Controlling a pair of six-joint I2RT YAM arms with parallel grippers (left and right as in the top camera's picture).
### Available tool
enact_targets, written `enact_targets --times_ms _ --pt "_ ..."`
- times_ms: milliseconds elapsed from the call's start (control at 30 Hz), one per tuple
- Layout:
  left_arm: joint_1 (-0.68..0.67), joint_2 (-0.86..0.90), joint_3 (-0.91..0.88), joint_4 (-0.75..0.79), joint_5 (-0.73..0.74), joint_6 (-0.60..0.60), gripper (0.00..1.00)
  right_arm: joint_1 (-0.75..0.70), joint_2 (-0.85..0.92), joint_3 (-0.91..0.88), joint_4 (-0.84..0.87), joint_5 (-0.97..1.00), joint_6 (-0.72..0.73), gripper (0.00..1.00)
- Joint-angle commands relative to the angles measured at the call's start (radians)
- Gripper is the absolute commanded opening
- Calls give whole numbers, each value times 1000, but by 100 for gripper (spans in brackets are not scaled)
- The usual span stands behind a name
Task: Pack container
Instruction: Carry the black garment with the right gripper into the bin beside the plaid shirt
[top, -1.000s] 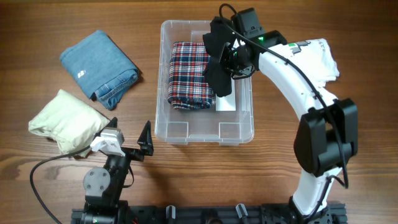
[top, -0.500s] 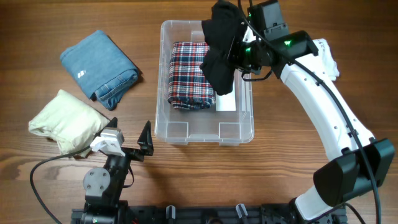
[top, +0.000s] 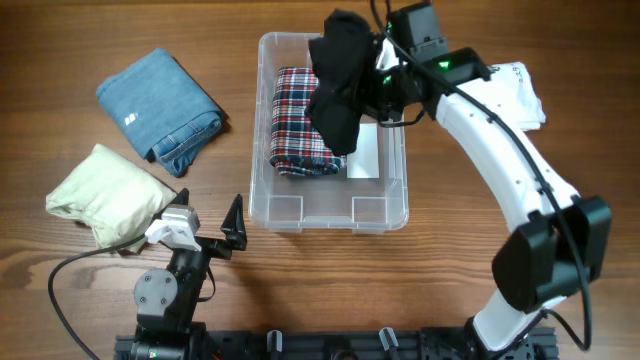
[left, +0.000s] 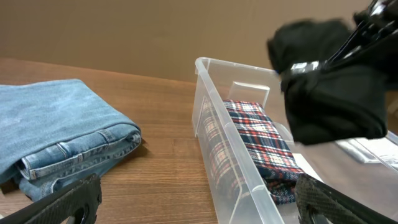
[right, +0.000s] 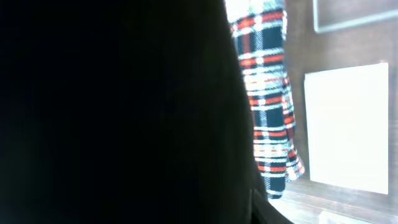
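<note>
Two folded garments wait on the table at left, a cream bundle (top: 105, 195) and blue jeans (top: 160, 108), both apart from the container (top: 330, 215). Just beside the cream bundle my left pincer (top: 208, 228) hovers well above the table, fingers spread wide, holding nothing. At centre stands the clear-walled container, with a plaid garment (top: 305, 125) folded along its left half and a white label (top: 366, 163) showing on the bare base to the right. Over its far end my right pincer (top: 372, 80) grasps a black garment (top: 335, 90), which hangs bunched above the bin and partly overlaps the plaid from overhead. The cloth hides the jaws themselves. A white garment (top: 525, 90) lies at far right, beneath my arm. To do this step well, I judge, I should carry the black bundle over the bare right half and lower it until it rests on the base. Only then should I let go, so it settles beside the plaid rather than draping over the rim.
</note>
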Motion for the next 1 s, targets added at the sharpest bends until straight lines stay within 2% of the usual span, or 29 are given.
enact_targets --times_ms 0,100,200,433,567,700,867,967 --pt "-5 5 -8 3 8 17 100 10 41 -3 -28 36 18 67" --pt "-5 5 -8 3 8 16 100 10 48 -3 -63 87 16 86" --pt "-5 5 -8 3 8 16 100 10 48 -3 -82 126 16 91" --pt "-5 5 -8 3 8 16 100 10 39 23 -120 217 3 93" --pt "-5 5 -8 3 8 16 100 10 5 83 -192 326 -19 93" --pt "-5 5 -8 3 8 16 100 13 -9 160 -260 356 -69 93" --pt "-5 5 -8 3 8 16 100 60 -5 156 -262 406 -93 93" --pt "-5 5 -8 3 8 16 100 106 11 126 -204 441 -93 91"
